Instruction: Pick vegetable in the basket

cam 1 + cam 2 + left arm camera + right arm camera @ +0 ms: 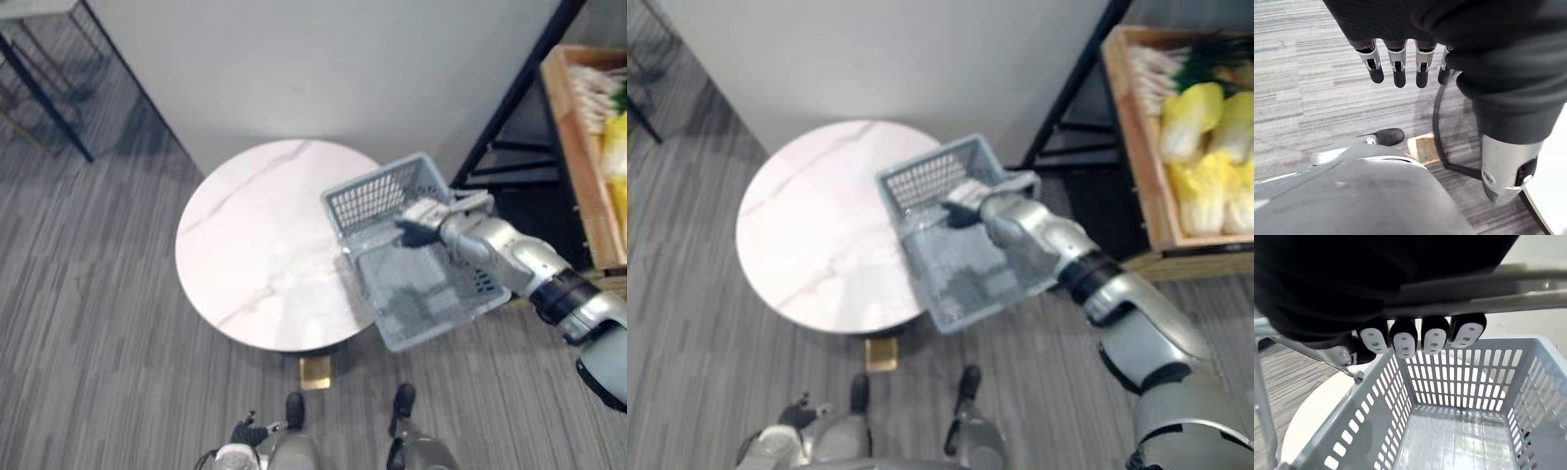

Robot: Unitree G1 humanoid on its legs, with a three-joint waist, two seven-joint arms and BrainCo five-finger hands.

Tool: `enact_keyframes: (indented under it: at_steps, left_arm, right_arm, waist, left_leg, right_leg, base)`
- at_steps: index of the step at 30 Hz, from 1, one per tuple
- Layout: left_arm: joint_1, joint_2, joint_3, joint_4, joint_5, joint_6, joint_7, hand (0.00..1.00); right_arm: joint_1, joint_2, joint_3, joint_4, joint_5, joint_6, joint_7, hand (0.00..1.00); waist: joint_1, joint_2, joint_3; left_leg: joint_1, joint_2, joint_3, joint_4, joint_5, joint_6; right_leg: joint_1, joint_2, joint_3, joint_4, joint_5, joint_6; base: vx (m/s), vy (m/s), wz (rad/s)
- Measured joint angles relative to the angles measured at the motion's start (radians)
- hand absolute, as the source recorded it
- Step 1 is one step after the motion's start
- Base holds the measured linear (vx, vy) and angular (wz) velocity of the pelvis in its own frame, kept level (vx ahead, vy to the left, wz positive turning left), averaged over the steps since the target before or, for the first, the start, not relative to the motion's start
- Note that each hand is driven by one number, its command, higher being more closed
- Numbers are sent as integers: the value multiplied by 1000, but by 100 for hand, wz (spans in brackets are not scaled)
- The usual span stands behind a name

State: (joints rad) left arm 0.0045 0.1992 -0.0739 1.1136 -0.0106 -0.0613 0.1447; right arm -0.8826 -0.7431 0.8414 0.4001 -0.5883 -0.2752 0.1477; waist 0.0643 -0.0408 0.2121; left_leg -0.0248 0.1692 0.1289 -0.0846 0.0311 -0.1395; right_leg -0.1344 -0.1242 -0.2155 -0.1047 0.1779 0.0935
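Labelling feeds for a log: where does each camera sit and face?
Left eye: on the head, facing down at the table, basket and right hand.
Right eye: same scene and the vegetable crate.
Left wrist: along the left hand, towards the floor.
Right wrist: along the right hand into the empty basket, shared with both eyes.

Right arm (519, 262) reaches forward from right side, elbow bent. Right hand (423, 225) closed, fingers (1404, 343) curled over basket handle (1528, 289), pale tips pointing down. Left hand (1396, 54) hangs low at side, fingers relaxed, near straight, holding nothing.
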Motion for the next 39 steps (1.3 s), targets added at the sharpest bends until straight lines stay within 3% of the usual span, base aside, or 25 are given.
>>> enact_keyframes:
  at_steps: [4, 8, 12, 19, 22, 24, 28, 29, 30, 31, 32, 33, 34, 35, 36, 37, 38, 39]
  left_arm:
    - [14, 0, 1, 2, 36, 7, -3, 0]
    - [38, -1, 1, 4, 63, 8, -23, 0]
    - [50, -1, 2, 4, 74, 7, -42, 0]
    - [116, -8, 7, 21, 109, 7, -67, 0]
    - [128, -7, 6, 21, 144, 9, -80, 0]
    - [130, -1, -1, 21, 148, 17, -84, 0]
    - [136, 16, -19, 20, 149, 18, -84, 0]
    - [128, 24, -26, 19, 149, 18, -83, 0]
    - [115, 20, -41, 20, 149, 18, -82, 0]
    - [110, 13, -36, 22, 150, 17, -75, 0]
    - [104, 16, -37, 23, 150, 18, -72, 0]
    - [95, 27, -38, 20, 150, 18, -72, 0]
    - [92, 43, -35, 16, 150, 17, -75, 0]
    - [71, 46, 0, 39, 150, 21, -73, 0]
    - [69, 35, 14, 50, 150, 21, -73, 0]
    - [59, 27, 20, 51, 151, 18, -70, 0]
    - [49, 19, 15, 50, 151, 17, -72, 0]
    - [41, 13, 9, 54, 151, 19, -72, 0]
  right_arm:
    - [130, -87, -1, -126, 77, -39, 34, 100]
    - [279, -158, -27, -205, 93, -50, 56, 100]
    - [504, -226, -131, -213, 95, -59, 69, 100]
    - [785, -263, -361, -219, 92, -65, 62, 100]
    - [948, -263, -520, -229, 77, -70, 27, 100]
    - [1010, -263, -584, -239, 61, -71, 5, 100]
    - [1067, -261, -618, -275, -46, -58, -31, 100]
    - [1083, -259, -617, -278, -71, -53, -31, 100]
    - [1082, -257, -607, -273, -90, -50, -29, 100]
    - [1048, -249, -579, -273, -110, -46, -31, 100]
    - [1027, -248, -562, -272, -112, -52, -33, 100]
    - [1023, -248, -558, -270, -118, -60, -37, 100]
    - [1021, -246, -558, -269, -119, -64, -37, 100]
    - [962, -217, -559, -257, -122, -61, -45, 100]
    - [949, -208, -562, -256, -122, -60, -54, 100]
    - [945, -206, -559, -247, -123, -59, -62, 100]
    - [943, -200, -559, -217, -125, -55, -66, 100]
    - [938, -194, -559, -190, -133, -53, -68, 100]
  waist:
    - [-26, -1, -28]
    - [-37, 1, -58]
    - [-46, 1, -70]
    - [-74, 20, -113]
    - [-103, 22, -123]
    - [-136, 8, -120]
    - [-166, -13, -123]
    - [-178, -21, -126]
    - [-187, 10, -128]
    - [-176, 24, -131]
    - [-171, 15, -131]
    - [-180, -16, -139]
    - [-180, -37, -144]
    - [-160, -38, -144]
    - [-151, -11, -136]
    - [-162, -5, -137]
    - [-170, -2, -140]
    - [-167, -9, -145]
  left_leg:
    - [20, 2, 30, 0, -7, -1]
    - [35, 4, 55, 1, -18, -4]
    - [47, 3, 59, 25, -37, -5]
    - [85, 3, 110, 62, -79, -5]
    - [115, 2, 151, 92, -114, -9]
    - [122, -12, 184, 96, -123, -7]
    - [104, -54, 319, 145, -157, 20]
    - [91, -60, 353, 167, -159, 35]
    - [83, -29, 413, 152, -152, 53]
    - [80, 17, 495, 165, -154, 56]
    - [82, 36, 540, 186, -161, 55]
    - [86, 31, 575, 225, -183, 51]
    - [90, 32, 596, 256, -205, 46]
    - [100, 71, 662, 258, -223, 65]
    - [110, 97, 707, 245, -219, 59]
    - [119, 102, 739, 239, -203, 49]
    - [135, 100, 771, 235, -193, 40]
    - [139, 105, 809, 251, -192, 38]
  right_leg:
    - [-1, 6, 31, 0, 0, 0]
    - [0, 12, 53, 0, 0, 0]
    - [20, 10, 59, 0, -1, 1]
    - [45, 12, 108, 0, -3, 5]
    - [32, 11, 152, 66, -41, 19]
    - [-13, 0, 192, 139, -68, 31]
    - [-94, -14, 312, 129, -53, 61]
    - [-100, -26, 282, 96, -89, 61]
    - [-109, -38, 153, 70, -183, 52]
    - [-181, -48, -30, 213, -169, -97]
    - [-208, -68, -141, 361, -172, -160]
    - [-187, -94, -241, 425, -123, -213]
    - [-164, -81, -273, 388, -109, -208]
    - [-146, 20, -218, 224, 14, -235]
    - [-143, 26, -223, 225, -7, -249]
    - [-152, -6, -274, 343, -120, -247]
    - [-131, -63, -319, 427, -201, -182]
    - [-105, -101, -340, 412, -231, -138]
  base:
    - [-1, 5, -21]
    - [18, -1, -21]
    - [3, 1, -2]
    - [10, 2, -21]
    - [-21, 21, -33]
    - [-23, 57, -47]
    - [-55, 98, -91]
    - [-60, 94, -120]
    - [-65, 101, -149]
    - [-32, 80, -175]
    - [-3, 73, -163]
    - [43, 37, -124]
    - [-27, -16, -195]
    - [-82, -58, -192]
    - [-95, -75, -191]
    - [-31, -61, -101]
    - [8, -100, -107]
    - [6, -141, -93]
